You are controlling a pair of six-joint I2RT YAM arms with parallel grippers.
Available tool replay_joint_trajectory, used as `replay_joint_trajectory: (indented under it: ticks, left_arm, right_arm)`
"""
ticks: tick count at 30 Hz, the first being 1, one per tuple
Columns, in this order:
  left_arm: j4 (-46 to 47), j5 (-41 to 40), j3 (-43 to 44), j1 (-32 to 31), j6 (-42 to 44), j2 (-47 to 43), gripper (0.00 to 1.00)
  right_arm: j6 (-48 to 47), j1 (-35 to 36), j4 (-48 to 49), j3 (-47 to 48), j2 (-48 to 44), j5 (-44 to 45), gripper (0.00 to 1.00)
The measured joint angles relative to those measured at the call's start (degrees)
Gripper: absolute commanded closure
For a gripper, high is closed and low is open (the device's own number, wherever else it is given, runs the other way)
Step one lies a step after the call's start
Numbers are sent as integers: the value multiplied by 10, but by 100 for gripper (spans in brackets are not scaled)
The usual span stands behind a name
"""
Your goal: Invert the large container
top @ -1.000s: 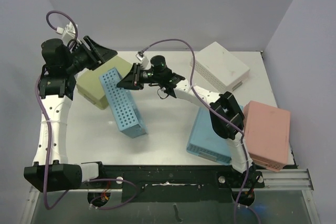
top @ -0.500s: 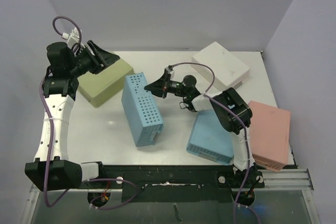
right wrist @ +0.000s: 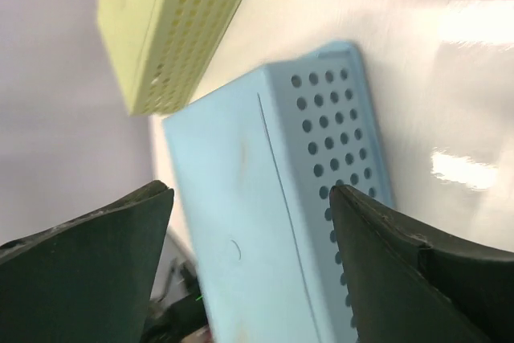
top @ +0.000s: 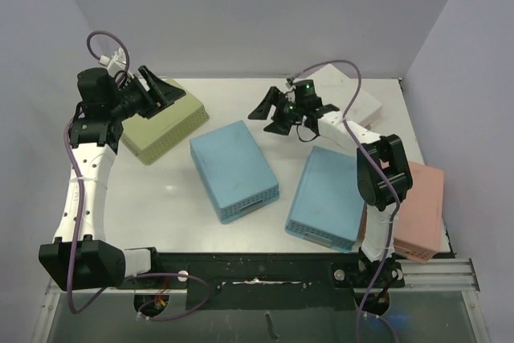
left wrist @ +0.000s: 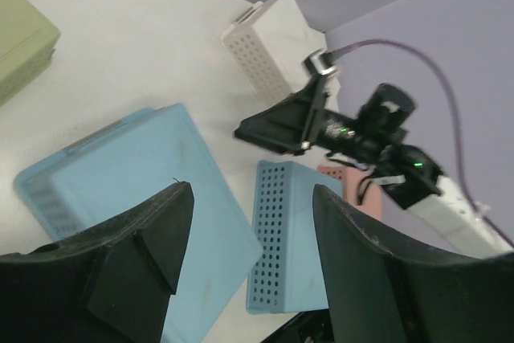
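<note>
The large light-blue plastic container with perforated side walls (top: 234, 170) lies flat near the middle of the white table (top: 161, 198), free of both arms. Its solid, hole-free face is turned upward, and its long axis runs roughly from 11 o'clock to 5 o'clock in the top view. A row of holes shows along its near short wall.

The left gripper (top: 165, 92) hangs at about 10 o'clock from the container, over the olive-green perforated box (top: 161, 126). Its fingers are spread wide with nothing between them. In the left wrist view they frame the blue container below without touching it.

The right gripper (top: 267, 118) sits at about 1 o'clock from the container, near it but apart from it. Its fingers are also parted wide and empty. The right wrist view looks between them at the container's perforated wall and the green box beyond.

A second light-blue perforated box (top: 325, 197) rests at 3 o'clock from the large container, partly under the right arm. A pink box (top: 422, 206) lies just beyond it at the table's right edge. A white perforated box (top: 341, 98) stands at 2 o'clock near the back wall.
</note>
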Motion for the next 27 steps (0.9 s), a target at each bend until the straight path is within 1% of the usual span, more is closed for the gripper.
replay_joint_trajectory:
  ticks: [2,4,5,6,9,12,15,18,22,24,27]
  left_arm:
    - [-14,-16,0,-2,16,5,36]
    - [-40,-51,2,-12,38,13,36]
    - [-51,-69,3,-17,48,17,36]
    - [-63,-90,5,-26,55,21,36]
    - [-93,-156,5,-51,78,29,36]
    - [-115,-217,15,-64,83,29,36]
    - [-143,-305,53,-79,82,37,36]
    - [-159,-375,81,-88,82,42,36]
    - [-169,-435,85,-90,89,41,36]
    - [-168,-451,80,-90,96,40,37]
    - [-168,-461,66,-90,109,34,38]
  right_arm:
    - [-74,1,-104,75,-8,63,9]
    - [-133,4,-197,129,-23,134,1]
    - [-152,4,-234,148,-29,168,0]
    - [-174,5,-283,173,-36,216,1]
    - [-211,3,-389,225,-50,335,2]
    - [-232,-4,-457,237,-85,440,2]
    - [-244,-16,-514,236,-150,527,2]
    - [-256,-28,-515,199,-254,589,2]
    - [-263,-38,-487,76,-442,663,2]
    - [-255,-42,-482,25,-503,691,2]
    - [-248,-49,-480,-37,-548,720,2]
